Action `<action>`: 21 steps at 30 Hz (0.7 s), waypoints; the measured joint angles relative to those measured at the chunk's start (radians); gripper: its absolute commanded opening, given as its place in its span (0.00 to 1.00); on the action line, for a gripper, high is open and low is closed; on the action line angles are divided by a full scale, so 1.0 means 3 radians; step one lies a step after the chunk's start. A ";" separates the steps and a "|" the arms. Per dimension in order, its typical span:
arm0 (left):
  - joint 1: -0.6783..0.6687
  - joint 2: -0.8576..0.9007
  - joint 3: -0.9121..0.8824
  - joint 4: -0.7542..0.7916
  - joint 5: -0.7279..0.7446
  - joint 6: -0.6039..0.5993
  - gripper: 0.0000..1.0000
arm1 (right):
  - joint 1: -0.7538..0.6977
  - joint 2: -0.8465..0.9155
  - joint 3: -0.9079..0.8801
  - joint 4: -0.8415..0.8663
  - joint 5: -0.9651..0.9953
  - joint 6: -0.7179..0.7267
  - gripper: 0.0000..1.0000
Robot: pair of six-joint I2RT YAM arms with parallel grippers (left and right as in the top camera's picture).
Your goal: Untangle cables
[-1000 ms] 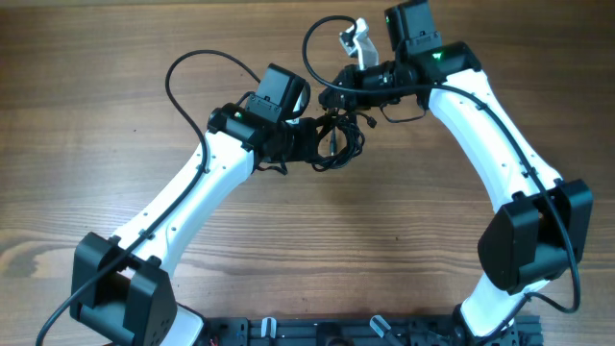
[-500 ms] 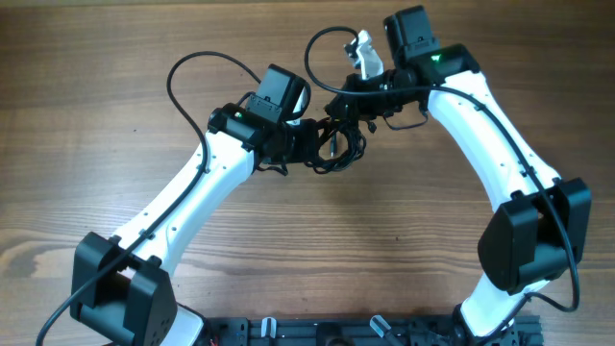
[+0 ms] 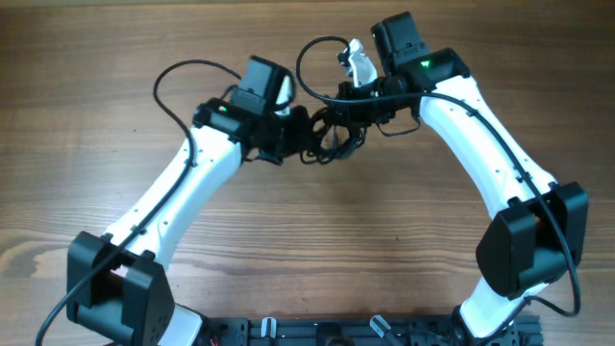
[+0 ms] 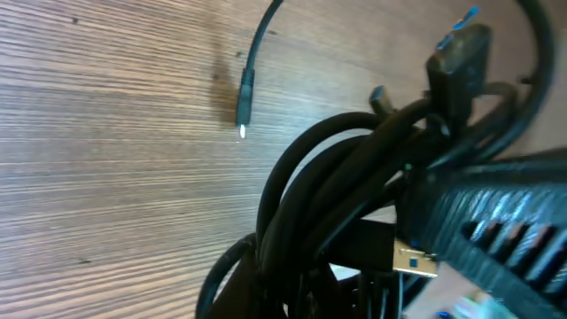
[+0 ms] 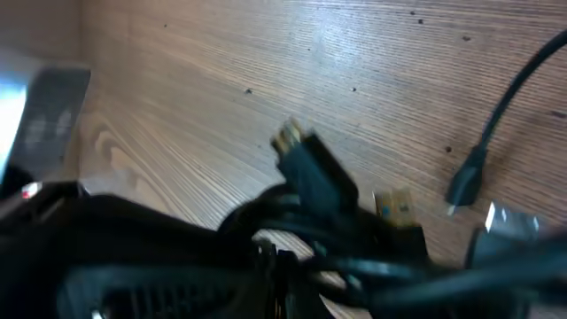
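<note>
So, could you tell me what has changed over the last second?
The tangle of thin black cables moved slightly upward in the overhead view, carried by the left gripper, which also shifted left, while the right gripper moved down. Nothing was let go: both stay shut on the cables.

Even, bright light leaves only faint soft shadows on the brown wood-grain table (image 3: 115,77). In both wrist views the thin black cords (image 4: 337,177) loom close and unfocused; the right one is blurred only close up, with pale glare on the wood
</note>
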 measured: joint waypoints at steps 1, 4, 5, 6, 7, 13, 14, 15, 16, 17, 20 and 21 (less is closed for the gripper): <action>0.0079 0.0000 -0.0001 0.0022 0.0145 -0.0038 0.04 | 0.0000 -0.0008 0.0000 0.0001 0.0001 0.0000 0.04; 0.0249 0.0000 -0.0001 0.0158 0.0539 -0.0153 0.04 | 0.0011 -0.0019 -0.0001 -0.0017 0.0023 0.0001 0.04; 0.0272 0.0000 -0.0001 0.0167 0.0594 -0.0163 0.04 | 0.0022 -0.0020 -0.0001 -0.0015 0.0025 0.0001 0.04; 0.0290 0.0000 -0.0001 0.0169 0.0649 -0.0178 0.04 | 0.0041 -0.0020 -0.0001 -0.0013 0.0028 0.0003 0.04; 0.0295 0.0000 -0.0001 0.0170 0.0682 -0.0188 0.04 | 0.0065 -0.0020 -0.0001 -0.0004 0.0045 0.0001 0.04; 0.0300 0.0000 -0.0001 0.0165 0.0727 -0.0224 0.04 | 0.0183 -0.0025 -0.0001 0.0004 0.0248 0.0090 0.04; 0.0300 0.0000 -0.0001 0.0172 0.0729 -0.0224 0.04 | 0.0189 -0.0025 -0.0001 0.0004 0.0270 0.0126 0.04; 0.0300 0.0000 -0.0001 0.0182 0.0727 -0.0224 0.04 | 0.0191 -0.0025 -0.0001 0.0005 0.0278 0.0142 0.04; 0.0300 0.0000 -0.0001 0.0195 0.0729 -0.0225 0.04 | 0.0189 -0.0025 -0.0001 0.0019 0.0287 0.0156 0.04; 0.0300 0.0000 -0.0001 0.0214 0.0727 -0.0225 0.04 | 0.0189 -0.0025 -0.0001 0.0045 0.0295 0.0164 0.04; 0.0304 0.0000 -0.0001 0.0268 0.0730 -0.0225 0.04 | 0.0170 -0.0041 0.0000 0.0078 0.0309 0.0178 0.06; 0.0303 0.0000 -0.0001 0.0282 0.0739 -0.0240 0.04 | 0.0154 -0.0052 0.0000 0.0076 0.0308 0.0188 0.07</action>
